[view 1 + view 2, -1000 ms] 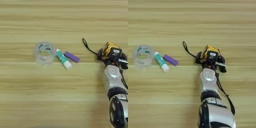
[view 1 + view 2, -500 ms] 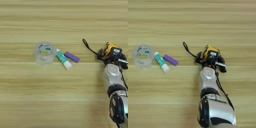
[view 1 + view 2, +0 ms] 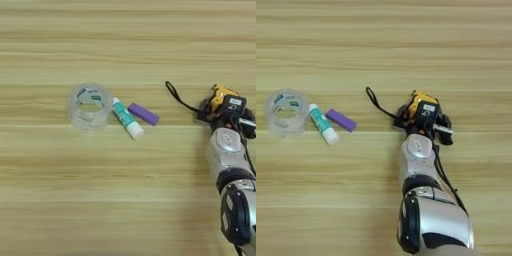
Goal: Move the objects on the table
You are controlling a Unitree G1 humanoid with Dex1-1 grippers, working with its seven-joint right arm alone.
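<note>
Where black fingers close around it, tape measure (image 3: 421, 107) inside right gripper (image 3: 423, 121).

Everything in view, from left to right and from near to far, belongs either to the task or to the robot. Both views show nothing else that could be described.

Wooden table (image 3: 125, 45) (striped grain); tape roll (image 3: 90, 106), glue stick (image 3: 126, 117), purple cyl. (image 3: 143, 113), tape measure (image 3: 421, 107)
</note>
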